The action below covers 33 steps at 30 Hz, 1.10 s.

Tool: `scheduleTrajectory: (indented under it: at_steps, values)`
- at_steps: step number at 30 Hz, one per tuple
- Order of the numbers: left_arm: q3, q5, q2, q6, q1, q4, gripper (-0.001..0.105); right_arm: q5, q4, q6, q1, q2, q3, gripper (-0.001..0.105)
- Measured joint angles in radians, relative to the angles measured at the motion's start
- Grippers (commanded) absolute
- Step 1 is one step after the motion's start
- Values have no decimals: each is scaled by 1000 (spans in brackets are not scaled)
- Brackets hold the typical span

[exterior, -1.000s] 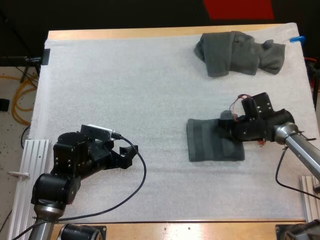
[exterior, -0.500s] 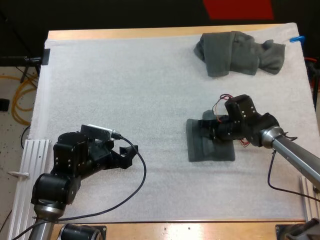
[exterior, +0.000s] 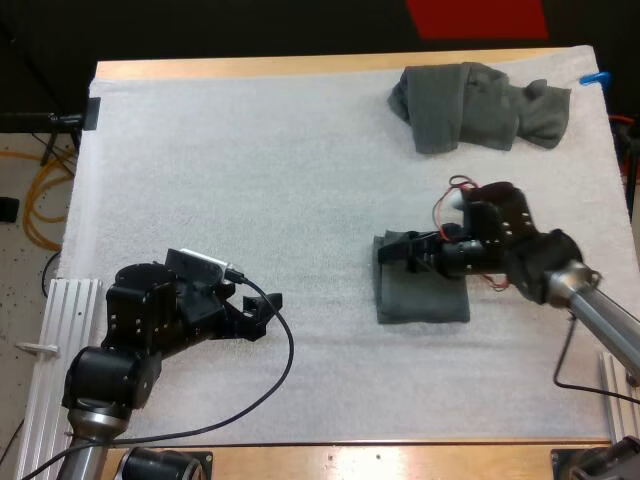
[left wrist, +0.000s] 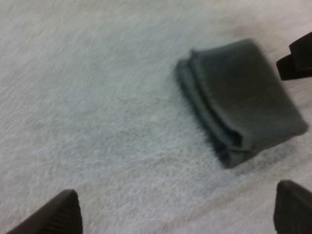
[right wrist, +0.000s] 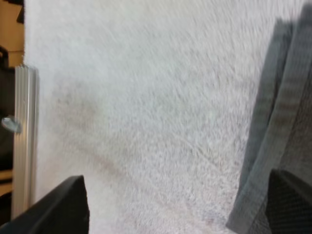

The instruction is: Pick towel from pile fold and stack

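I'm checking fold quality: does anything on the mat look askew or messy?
Nothing much. The folded towel lies flat under the right gripper, its layered edge slightly staggered. The crumpled towel at the far side of the mat is a loose heap, not yet folded.

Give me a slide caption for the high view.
Right gripper, fingers open, over the folded towel; crumpled towel at the mat's far side; left gripper open at the near left.
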Motion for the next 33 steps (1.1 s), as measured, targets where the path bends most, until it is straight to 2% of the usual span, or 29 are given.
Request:
scheduleTrajectory:
  at_steps: [3,9,14,20,25,29,33]
  values:
    - [0,6,10,-47,-32,-68,92,94,62,-55,0,-105,0,72]
    - [0,-16,141,-219,-146,-276,92,255,206,-129,0,-316,0,72]
    - [-11,-89,333,-321,-255,-423,92,349,329,-151,0,-479,0,72]
    - [-131,-163,594,-340,-352,-462,91,422,476,-151,0,-630,0,72]
    - [-254,-182,801,-351,-378,-471,91,486,579,-153,0,-714,0,72]
    - [-321,-155,937,-386,-379,-468,91,521,629,-147,0,-757,0,72]
    - [-366,-53,1034,-442,-380,-452,91,552,640,-147,0,-774,0,72]
